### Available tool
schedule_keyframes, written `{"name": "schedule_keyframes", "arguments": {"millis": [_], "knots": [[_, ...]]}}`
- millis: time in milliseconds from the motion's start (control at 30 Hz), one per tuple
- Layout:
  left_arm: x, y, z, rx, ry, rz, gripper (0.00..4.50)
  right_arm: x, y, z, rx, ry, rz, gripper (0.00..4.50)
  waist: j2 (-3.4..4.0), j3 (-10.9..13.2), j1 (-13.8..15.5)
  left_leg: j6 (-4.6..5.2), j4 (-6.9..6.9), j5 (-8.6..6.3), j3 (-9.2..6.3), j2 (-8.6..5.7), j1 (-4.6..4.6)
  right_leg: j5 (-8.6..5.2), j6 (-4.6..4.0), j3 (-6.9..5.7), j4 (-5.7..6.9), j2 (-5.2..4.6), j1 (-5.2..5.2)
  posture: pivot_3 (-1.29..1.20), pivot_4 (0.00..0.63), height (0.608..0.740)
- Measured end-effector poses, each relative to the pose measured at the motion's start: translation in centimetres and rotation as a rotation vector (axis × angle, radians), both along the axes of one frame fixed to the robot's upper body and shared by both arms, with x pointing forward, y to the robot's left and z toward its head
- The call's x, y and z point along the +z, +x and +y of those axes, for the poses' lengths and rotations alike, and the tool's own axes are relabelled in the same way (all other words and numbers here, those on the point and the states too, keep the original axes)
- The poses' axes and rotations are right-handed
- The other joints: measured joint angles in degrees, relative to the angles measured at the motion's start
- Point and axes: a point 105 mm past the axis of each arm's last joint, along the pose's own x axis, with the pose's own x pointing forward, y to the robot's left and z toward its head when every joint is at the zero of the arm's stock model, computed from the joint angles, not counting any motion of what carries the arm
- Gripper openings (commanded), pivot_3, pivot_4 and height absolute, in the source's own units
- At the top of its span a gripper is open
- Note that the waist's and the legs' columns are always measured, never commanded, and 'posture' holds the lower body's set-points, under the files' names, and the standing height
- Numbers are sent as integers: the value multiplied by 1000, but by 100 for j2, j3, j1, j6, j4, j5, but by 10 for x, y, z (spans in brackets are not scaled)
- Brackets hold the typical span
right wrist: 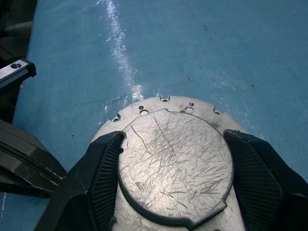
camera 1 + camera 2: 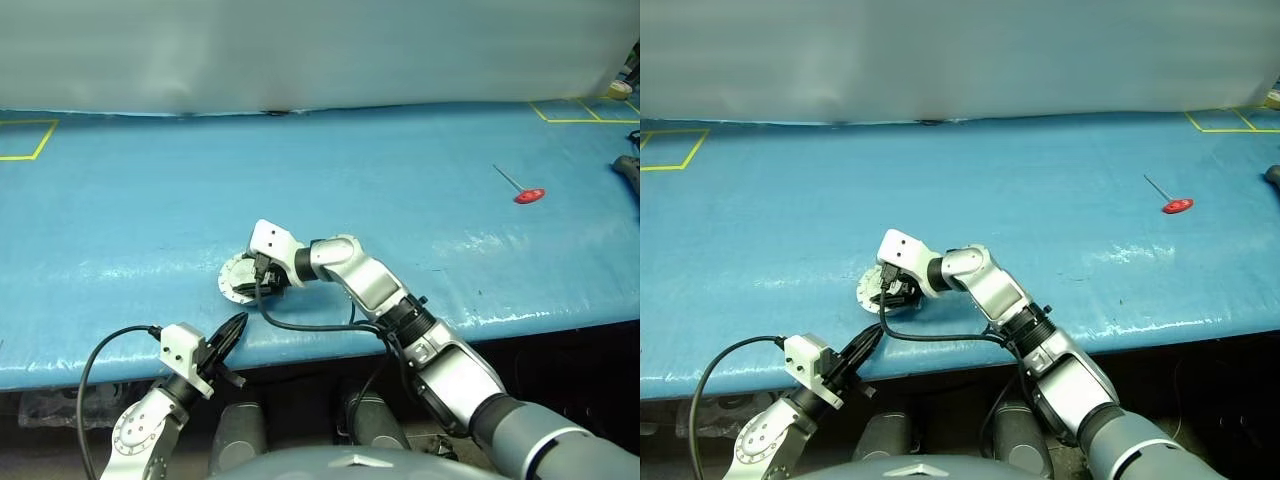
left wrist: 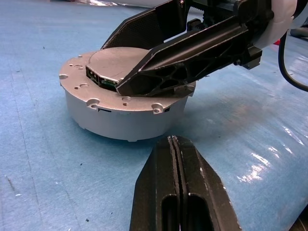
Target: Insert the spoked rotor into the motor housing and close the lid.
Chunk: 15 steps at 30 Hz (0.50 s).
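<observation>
The motor housing [image 3: 120, 120], a round silver-grey puck, sits on the blue table near its front edge, a little left of centre [image 2: 234, 275]. The lid [image 1: 175, 163] lies flat on top of it, plain scratched face up with a raised centre. My right gripper [image 1: 174, 136] reaches in from the right and its two black fingers [image 3: 192, 53] press against opposite sides of that raised centre. My left gripper [image 3: 175, 142] is shut and empty, hovering low just in front of the housing [image 2: 235, 328]. The spoked rotor is hidden from view.
A red-handled tool [image 2: 528, 194] lies far to the right on the table. Yellow tape marks sit at the back left [image 2: 25, 140] and back right [image 2: 585, 112]. A dark object [image 2: 628, 170] pokes in at the right edge. The right wrist's black cable [image 2: 300, 325] loops over the table's front edge.
</observation>
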Motion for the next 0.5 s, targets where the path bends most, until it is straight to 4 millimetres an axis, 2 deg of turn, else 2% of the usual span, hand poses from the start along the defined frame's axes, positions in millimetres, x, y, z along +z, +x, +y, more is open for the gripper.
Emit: {"name": "schedule_keyframes", "arguments": {"millis": [500], "knots": [[-1,-1,-1,-2,-2,4,0,1,3,-2,35,12,-20,3036,0,0,0,0,0,0,0,0,-1,0,0,0,1,0,-1,0,150,740]]}}
